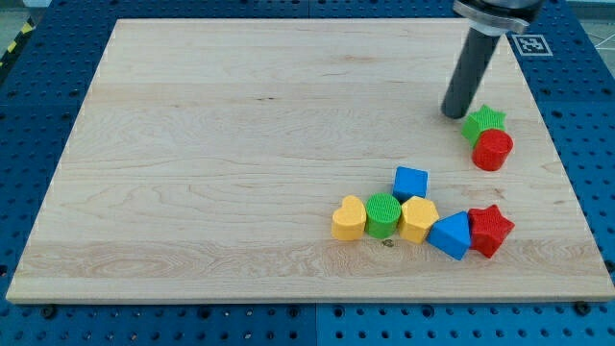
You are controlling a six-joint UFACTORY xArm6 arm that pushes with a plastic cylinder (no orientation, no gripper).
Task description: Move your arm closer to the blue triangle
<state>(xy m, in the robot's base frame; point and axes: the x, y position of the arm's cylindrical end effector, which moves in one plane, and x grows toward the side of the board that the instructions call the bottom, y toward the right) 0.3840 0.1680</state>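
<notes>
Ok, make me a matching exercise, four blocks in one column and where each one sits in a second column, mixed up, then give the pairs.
Column one:
1. blue triangle
2. green star
3. blue cube
4. yellow heart

Column two:
A. the view's left end of the lower cluster
B. right beside my tip
C. between the yellow hexagon and the red star
D. top of the lower cluster, above the green cylinder

Pairs: 1-C, 2-B, 3-D, 4-A
</notes>
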